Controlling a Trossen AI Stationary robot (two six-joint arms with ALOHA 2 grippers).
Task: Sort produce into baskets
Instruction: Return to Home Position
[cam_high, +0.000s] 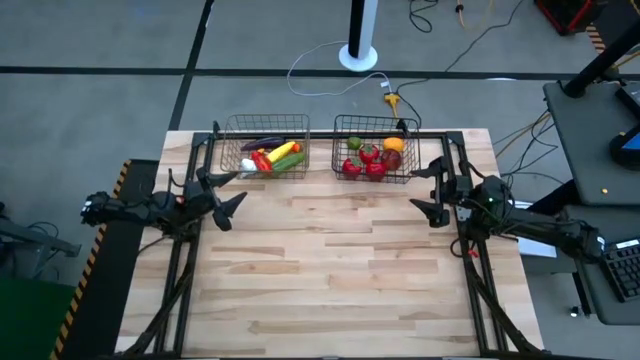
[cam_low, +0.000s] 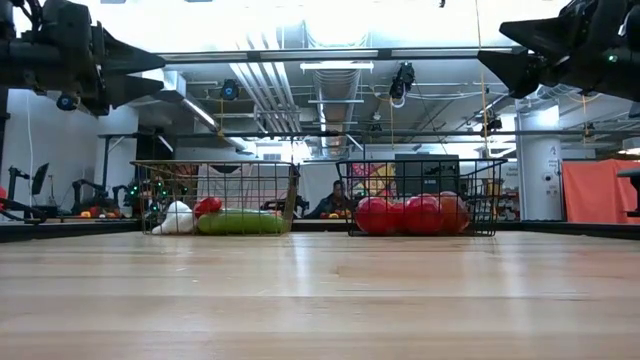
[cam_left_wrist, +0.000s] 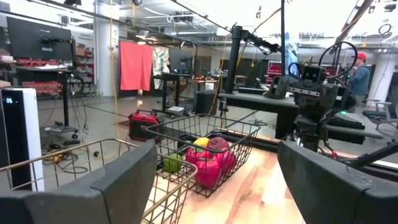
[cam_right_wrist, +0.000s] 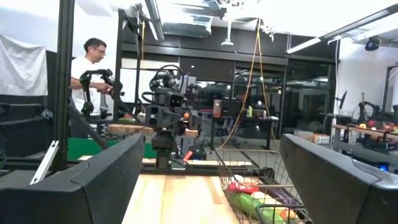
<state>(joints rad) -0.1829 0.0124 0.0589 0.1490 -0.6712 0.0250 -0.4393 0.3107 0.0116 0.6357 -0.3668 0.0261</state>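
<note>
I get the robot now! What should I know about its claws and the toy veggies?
Left claw: open, empty, raised over the table's left side.
Right claw: open, empty, raised over the right side.
Copper basket: corn, cucumber and other vegetables.
Grey basket: round red fruits and an orange.
Done: all the produce in sight is in a basket; none lies on the wooden table.
Left: probably only parking the arms.
</note>
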